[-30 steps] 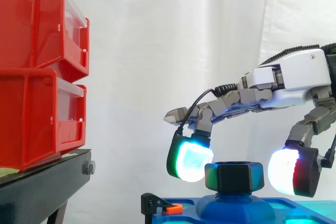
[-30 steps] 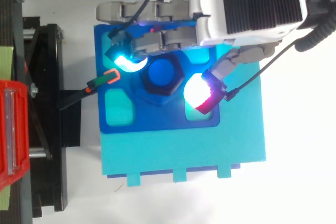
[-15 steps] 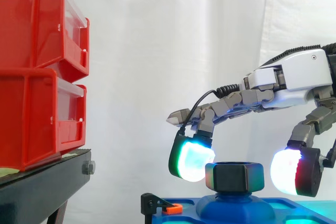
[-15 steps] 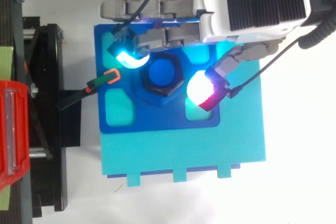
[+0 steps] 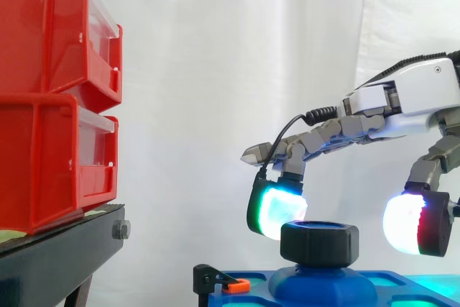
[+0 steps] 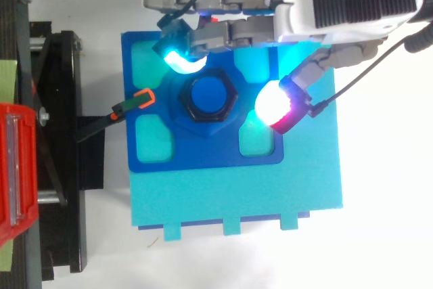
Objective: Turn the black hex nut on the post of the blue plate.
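Moved: white-and-grey robot hand (image 5: 410, 98) lifted, back from black hex nut (image 5: 318, 242).
Hand: open, glowing pads (image 5: 277, 213) seemingly clear.
Nut: on square blue plate (image 6: 203, 155), round its post (image 6: 207, 93).

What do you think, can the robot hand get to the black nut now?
Probably yes. The hand hangs open over the black hex nut, its glowing fingertips spread to either side without touching it. Nothing sits between them, so lowering and closing should reach it.
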